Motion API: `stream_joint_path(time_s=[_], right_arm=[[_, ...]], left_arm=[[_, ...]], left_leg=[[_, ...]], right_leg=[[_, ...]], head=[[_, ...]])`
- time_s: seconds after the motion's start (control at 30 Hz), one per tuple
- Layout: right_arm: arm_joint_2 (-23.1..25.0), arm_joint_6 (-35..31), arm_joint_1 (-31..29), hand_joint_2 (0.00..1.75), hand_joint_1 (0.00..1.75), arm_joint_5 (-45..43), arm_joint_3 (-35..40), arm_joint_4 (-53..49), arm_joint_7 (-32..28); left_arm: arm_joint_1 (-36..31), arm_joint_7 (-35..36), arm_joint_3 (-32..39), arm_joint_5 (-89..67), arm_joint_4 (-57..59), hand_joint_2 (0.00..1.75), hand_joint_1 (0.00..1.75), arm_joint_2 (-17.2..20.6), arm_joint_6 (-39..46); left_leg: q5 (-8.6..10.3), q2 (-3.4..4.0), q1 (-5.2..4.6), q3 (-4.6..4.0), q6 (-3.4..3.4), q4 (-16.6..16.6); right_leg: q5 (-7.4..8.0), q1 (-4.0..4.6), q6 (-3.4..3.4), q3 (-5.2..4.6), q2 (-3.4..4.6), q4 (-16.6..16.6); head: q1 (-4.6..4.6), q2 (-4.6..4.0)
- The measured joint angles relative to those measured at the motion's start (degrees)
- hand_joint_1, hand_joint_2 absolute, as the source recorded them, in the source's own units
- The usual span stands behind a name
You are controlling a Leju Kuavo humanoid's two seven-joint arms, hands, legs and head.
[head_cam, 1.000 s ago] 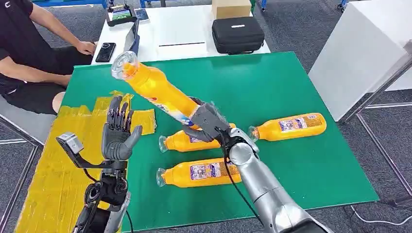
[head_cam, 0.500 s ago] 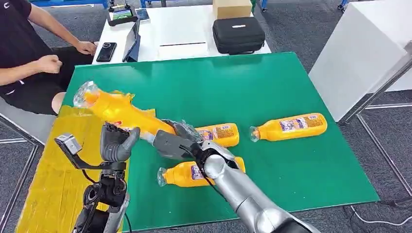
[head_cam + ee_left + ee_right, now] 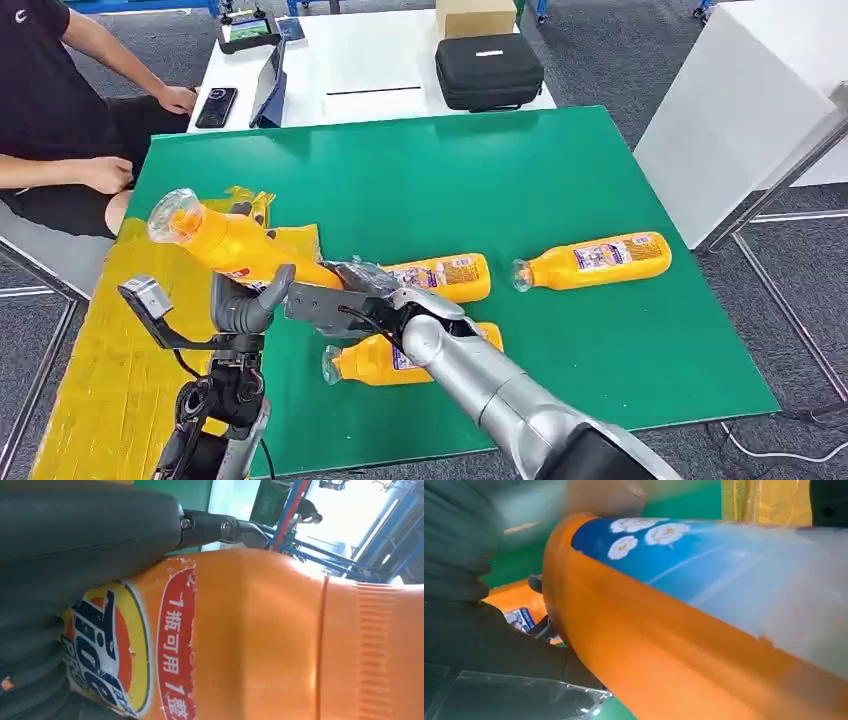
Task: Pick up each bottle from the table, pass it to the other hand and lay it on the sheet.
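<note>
A flat green board [image 3: 560, 180] lies over grey carpet, with a crinkled yellow sheet [image 3: 110, 370] spread along its edge on the robot's left. Beyond the board stands a white table [image 3: 370, 60] bearing a black zip case [image 3: 489, 71], and a seated person [image 3: 50, 110] rests an arm near the far left corner.

The held bottle [image 3: 235, 245] is smooth orange plastic with a clear cap end, tilted up and away to the left above the sheet's far end. The right hand [image 3: 335, 300] clasps its base end, dark fingers wrapped around it, on a silver arm that crosses the board. The left hand [image 3: 243, 300] rises from below with its thumb against the bottle's body just beside the right hand; the left wrist view shows the red-and-yellow label [image 3: 125, 650] pressed against the grey palm, but the left fingers have not closed round it.

Three more bottles lie flat on the board to the right of both hands: one [image 3: 445, 275] just behind the right wrist, one [image 3: 385, 360] under the right forearm, one [image 3: 595, 260] well apart to the right.

Half a second ago the bottle sat higher and blurred; now it is lowered slightly and sharp, and the person's arm has dropped.
</note>
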Motion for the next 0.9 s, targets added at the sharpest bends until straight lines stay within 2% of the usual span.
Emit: stream_joint_path(time_s=[0.2,0.23,0.27,0.9], right_arm=[[-0.1,0.0,-0.9,1.75,1.75,-0.7,1.3,0.7,0.0],[-0.1,0.0,-1.1,1.75,1.75,-0.9,1.7,0.9,0.0],[-0.2,0.0,-1.2,1.75,1.75,-1.1,2.0,1.0,0.0],[-0.2,-0.6,-2.6,1.75,1.75,-2.7,3.6,4.0,-0.6]], left_arm=[[0.0,0.0,0.0,0.2,0.1,1.75,0.0,0.0,0.0],[0.0,0.0,0.0,0.2,0.2,1.75,1.4,0.0,0.0],[0.0,0.0,0.0,0.3,0.3,1.75,1.71,0.0,0.0],[-0.4,-0.4,-0.3,1.2,1.7,1.75,1.75,0.0,-0.1]], left_leg=[[0.0,0.01,0.0,-0.01,0.0,0.0],[0.0,0.01,0.0,-0.01,0.0,0.0],[0.0,0.01,0.0,-0.01,0.0,0.0],[0.0,0.03,0.0,-0.01,0.0,0.0]], right_leg=[[0.0,0.0,0.0,-0.02,0.01,0.0],[0.0,0.0,0.0,-0.02,0.01,0.0],[0.0,0.0,0.0,-0.02,0.01,0.0],[0.0,0.0,0.0,-0.04,0.03,0.0]], head=[[0.02,0.0],[0.0,0.0],[0.0,0.0],[0.0,0.0]])
